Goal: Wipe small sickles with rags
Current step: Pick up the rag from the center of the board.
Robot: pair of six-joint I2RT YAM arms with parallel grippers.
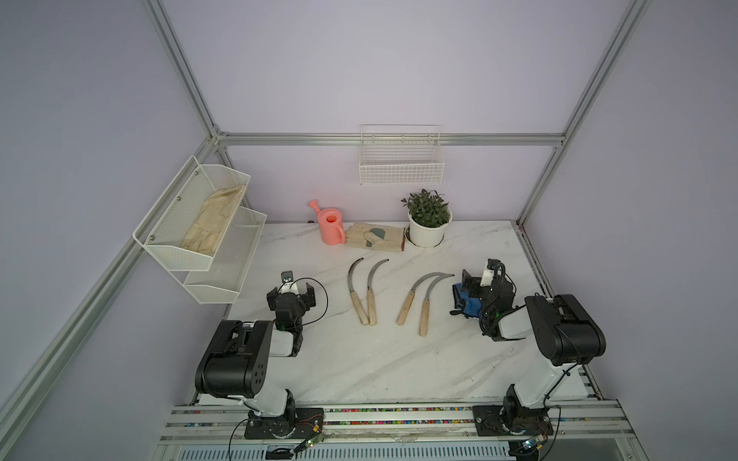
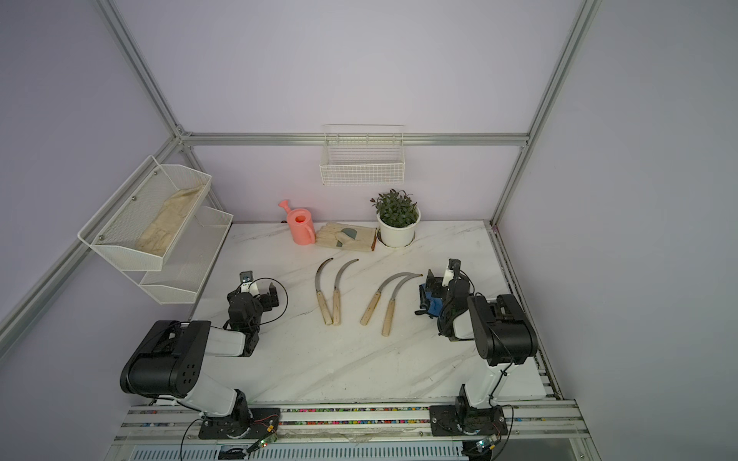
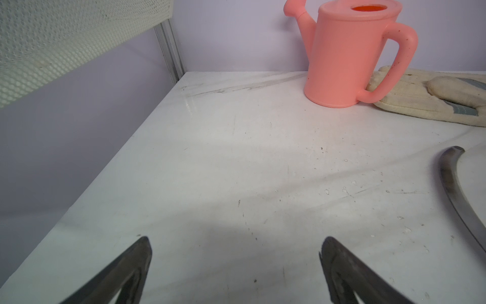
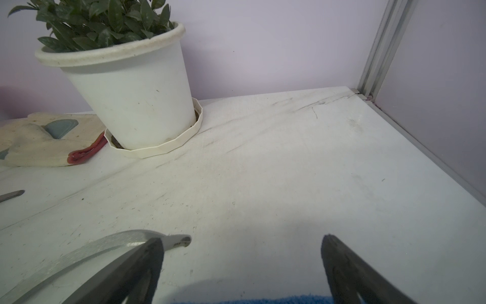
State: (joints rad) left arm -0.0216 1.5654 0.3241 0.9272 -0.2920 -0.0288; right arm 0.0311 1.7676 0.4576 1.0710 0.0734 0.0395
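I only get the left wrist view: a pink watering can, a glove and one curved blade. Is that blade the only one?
Observer: No, four small sickles lie in two pairs between the arms.
Operator: And something to wipe them with?
Observer: A blue rag sits beneath the right end effector, whose jaws stand open.
Operator: What's in that white mesh thing?
Observer: A beige glove lies in the wall rack's upper tier.

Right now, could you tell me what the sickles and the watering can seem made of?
Sickles: blades look like metal, grey with a dull sheen; handles look like pale bare wood. Watering can: probably plastic, pink, smooth, matt, rounded moulded handle.
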